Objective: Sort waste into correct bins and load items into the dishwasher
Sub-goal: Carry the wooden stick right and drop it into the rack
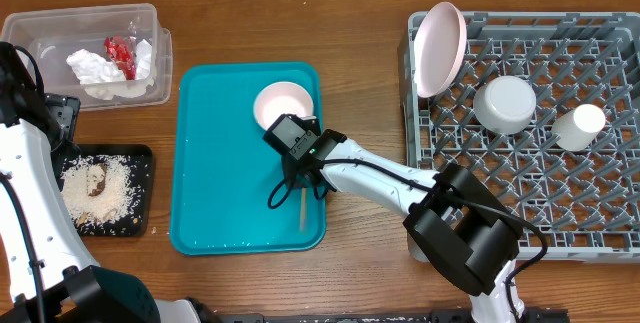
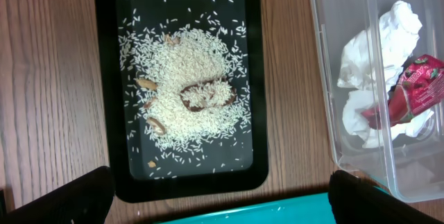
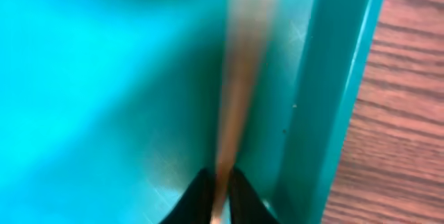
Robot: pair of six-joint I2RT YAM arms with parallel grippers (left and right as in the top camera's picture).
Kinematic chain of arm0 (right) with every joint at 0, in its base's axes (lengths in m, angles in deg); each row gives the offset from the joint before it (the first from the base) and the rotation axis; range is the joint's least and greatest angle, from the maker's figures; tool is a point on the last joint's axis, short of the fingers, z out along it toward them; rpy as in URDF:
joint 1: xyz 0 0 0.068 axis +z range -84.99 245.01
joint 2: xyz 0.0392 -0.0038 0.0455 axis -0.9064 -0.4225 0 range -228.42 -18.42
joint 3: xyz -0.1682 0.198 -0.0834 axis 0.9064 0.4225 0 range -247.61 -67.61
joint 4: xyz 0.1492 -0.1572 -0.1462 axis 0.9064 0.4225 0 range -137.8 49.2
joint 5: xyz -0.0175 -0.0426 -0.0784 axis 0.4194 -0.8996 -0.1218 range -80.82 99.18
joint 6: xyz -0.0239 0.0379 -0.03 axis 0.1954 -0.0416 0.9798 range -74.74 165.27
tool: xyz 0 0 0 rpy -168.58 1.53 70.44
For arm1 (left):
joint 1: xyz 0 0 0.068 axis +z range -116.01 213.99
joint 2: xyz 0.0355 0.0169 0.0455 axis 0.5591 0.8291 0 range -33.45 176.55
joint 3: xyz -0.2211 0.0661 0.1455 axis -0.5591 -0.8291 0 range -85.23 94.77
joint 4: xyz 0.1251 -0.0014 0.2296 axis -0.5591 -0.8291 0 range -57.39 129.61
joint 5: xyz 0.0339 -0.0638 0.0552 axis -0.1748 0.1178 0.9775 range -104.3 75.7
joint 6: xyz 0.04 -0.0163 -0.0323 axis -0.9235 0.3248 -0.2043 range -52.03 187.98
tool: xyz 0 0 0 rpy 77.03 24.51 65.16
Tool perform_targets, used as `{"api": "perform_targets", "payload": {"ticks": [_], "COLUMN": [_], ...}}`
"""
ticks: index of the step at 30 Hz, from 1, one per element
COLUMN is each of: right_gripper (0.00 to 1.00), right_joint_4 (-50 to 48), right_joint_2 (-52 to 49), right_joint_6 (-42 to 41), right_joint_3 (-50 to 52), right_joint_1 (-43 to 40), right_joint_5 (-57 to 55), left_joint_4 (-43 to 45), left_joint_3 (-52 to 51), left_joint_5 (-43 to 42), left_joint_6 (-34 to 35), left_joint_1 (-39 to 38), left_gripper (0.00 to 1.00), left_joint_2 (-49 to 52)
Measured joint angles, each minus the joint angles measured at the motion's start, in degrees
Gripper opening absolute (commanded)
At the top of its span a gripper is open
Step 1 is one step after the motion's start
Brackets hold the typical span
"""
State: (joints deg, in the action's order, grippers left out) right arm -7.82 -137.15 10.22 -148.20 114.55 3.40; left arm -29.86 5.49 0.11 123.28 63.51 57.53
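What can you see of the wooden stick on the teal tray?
The wooden stick is slim, straight, tan, plain wood by its look, blurred in the wrist view. It lies on the teal tray, running along the rim nearest the dish rack, near the small bowl. The right gripper is shut on it, one finger on either side.

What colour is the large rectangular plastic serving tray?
The tray is teal, shown best in the overhead view.

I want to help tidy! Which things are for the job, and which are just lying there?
Job: napkins, wrapper, rice, tub, black tray, bowl, stick, rack, plate, racked bowl, cup.
Just there: teal tray, table.
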Motion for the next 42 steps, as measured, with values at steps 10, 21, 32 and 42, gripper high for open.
{"api": "perform_targets", "payload": {"ticks": [10, 21, 32, 42], "right_gripper": [0.04, 0.04, 0.04, 0.23], "right_joint_4": [13.07, 29.81, 46.75, 41.64], "right_joint_2": [-0.04, 10.19, 18.27, 18.27], "right_joint_6": [-0.70, 4.87, 11.58, 17.53], "right_joint_3": [-7.96, -17.03, -17.51, -10.58], "right_joint_1": [-0.15, -10.03, -28.70, -33.44], "right_joint_5": [1.11, 1.29, 0.42, 0.68], "left_joint_4": [-0.02, 0.00, 0.00, 0.00], "left_joint_3": [0.00, 0.00, 0.00, 0.00], "left_joint_5": [-0.02, 0.00, 0.00, 0.00], "left_joint_6": [-0.02, -0.02, -0.02, -0.02], "left_joint_1": [0.00, 0.00, 0.00, 0.00], "left_gripper": [1.00, 1.00, 1.00, 1.00], "left_joint_2": [0.00, 0.00, 0.00, 0.00]}}
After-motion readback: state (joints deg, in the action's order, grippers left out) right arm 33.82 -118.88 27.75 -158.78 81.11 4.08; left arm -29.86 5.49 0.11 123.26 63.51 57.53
